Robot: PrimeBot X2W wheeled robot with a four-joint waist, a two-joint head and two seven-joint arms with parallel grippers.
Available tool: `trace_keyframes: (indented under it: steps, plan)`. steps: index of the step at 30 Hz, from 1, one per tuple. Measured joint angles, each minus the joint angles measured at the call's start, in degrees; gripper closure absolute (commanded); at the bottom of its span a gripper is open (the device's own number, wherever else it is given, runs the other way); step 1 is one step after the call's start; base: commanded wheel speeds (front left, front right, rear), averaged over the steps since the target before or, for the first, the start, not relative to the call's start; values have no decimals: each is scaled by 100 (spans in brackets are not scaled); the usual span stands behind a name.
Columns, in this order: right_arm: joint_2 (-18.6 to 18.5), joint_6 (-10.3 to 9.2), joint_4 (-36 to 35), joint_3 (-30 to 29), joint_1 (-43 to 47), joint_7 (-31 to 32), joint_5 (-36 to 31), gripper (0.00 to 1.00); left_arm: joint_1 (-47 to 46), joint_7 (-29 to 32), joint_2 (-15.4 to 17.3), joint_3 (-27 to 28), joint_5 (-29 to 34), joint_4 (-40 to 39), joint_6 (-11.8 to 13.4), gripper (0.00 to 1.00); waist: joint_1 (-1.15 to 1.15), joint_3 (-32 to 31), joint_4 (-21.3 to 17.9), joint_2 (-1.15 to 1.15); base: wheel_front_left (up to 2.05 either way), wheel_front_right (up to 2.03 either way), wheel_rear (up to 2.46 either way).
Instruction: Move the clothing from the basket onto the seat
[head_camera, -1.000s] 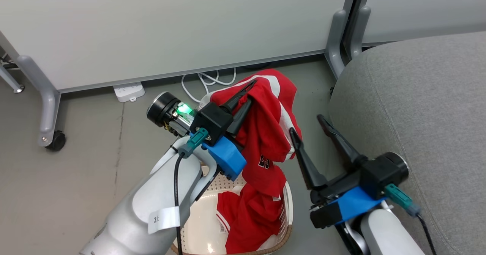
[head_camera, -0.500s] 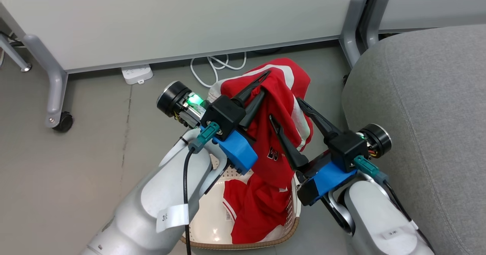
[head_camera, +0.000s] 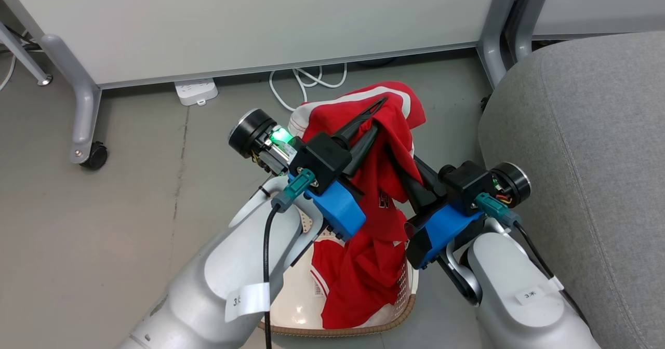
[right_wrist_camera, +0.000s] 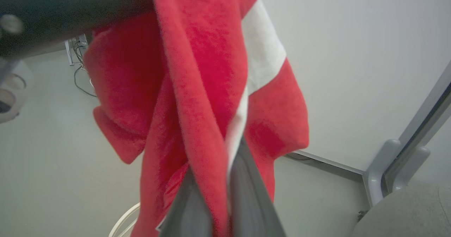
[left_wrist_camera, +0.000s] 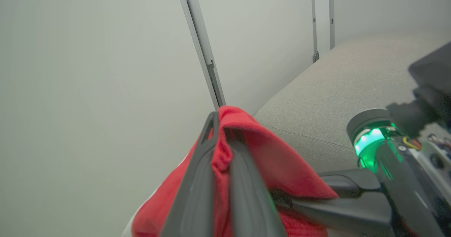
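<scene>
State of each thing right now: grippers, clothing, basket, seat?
Left gripper: jaws shut on the clothing.
Right gripper: jaws shut on the clothing.
Clothing: lifted, lower end hanging into the basket.
Basket: upright on the floor, red fabric inside.
Seat: no clothing on its visible part.

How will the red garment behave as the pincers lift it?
Probably floppy: the red garment drapes over the left pincer and hangs into the basket. Likely light, since narrow pinches hold it. Its tail may snag the rim.

Even, soft light; wrist foregrounds blurred
</scene>
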Motion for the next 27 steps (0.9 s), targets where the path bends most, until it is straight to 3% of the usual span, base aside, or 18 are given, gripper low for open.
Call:
trace_keyframes:
  steps: [23, 24, 25, 27]
  plan:
    - [0, 0, -85, 18, -3, 0, 141, 100, -1, 0, -19, 49, 64, 32, -63, 100, 0, -15, -26, 0, 0, 0, 0]
    - [0, 0, -94, 13, -3, 0, 141, 100, 0, 0, -19, 69, 69, 23, -62, 14, 0, -11, -28, 0, 0, 0, 0]
    - [0, 0, -107, 3, -3, 0, 142, 100, 0, -1, -19, 89, 86, 21, -41, 0, 0, -8, -31, 0, 0, 0, 0]
    - [0, 0, -124, -16, -3, 0, 149, 100, 2, -7, -20, 88, 101, 68, -38, 0, 0, -4, -36, 0, 0, 0, 0]
